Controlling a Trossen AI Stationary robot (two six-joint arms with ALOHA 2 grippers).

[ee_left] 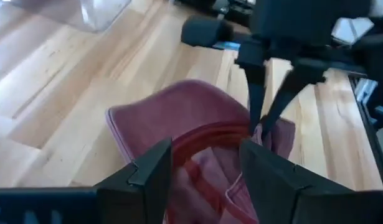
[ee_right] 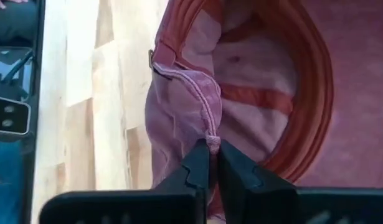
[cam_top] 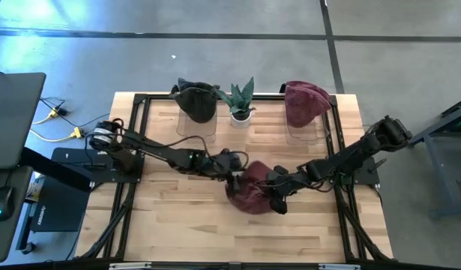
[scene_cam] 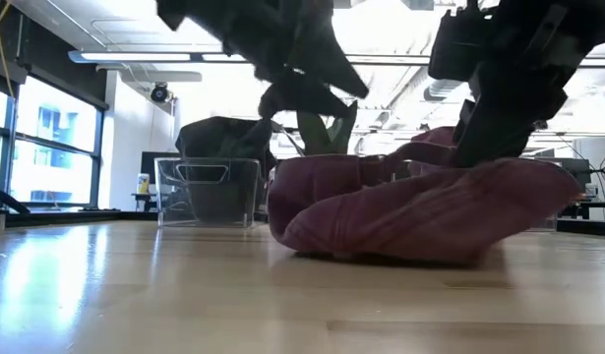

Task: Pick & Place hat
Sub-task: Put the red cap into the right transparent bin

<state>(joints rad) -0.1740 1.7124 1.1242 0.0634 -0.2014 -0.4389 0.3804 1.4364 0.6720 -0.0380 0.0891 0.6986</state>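
Maroon cloth is what I see first: the hat (cam_top: pixel 250 189) lies upside down on the wooden table (cam_top: pixel 178 225), right between my two grippers. My right gripper (ee_right: pixel 210 163) has its jaws pinched tight on the hat's back edge. My left gripper (ee_left: pixel 207 165) has its jaws apart, with the hat's brim just ahead of them and partly between them. I think the left jaws must close there next, so both arms can lift it.

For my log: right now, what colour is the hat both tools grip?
Maroon hat, clearest in the right wrist view.
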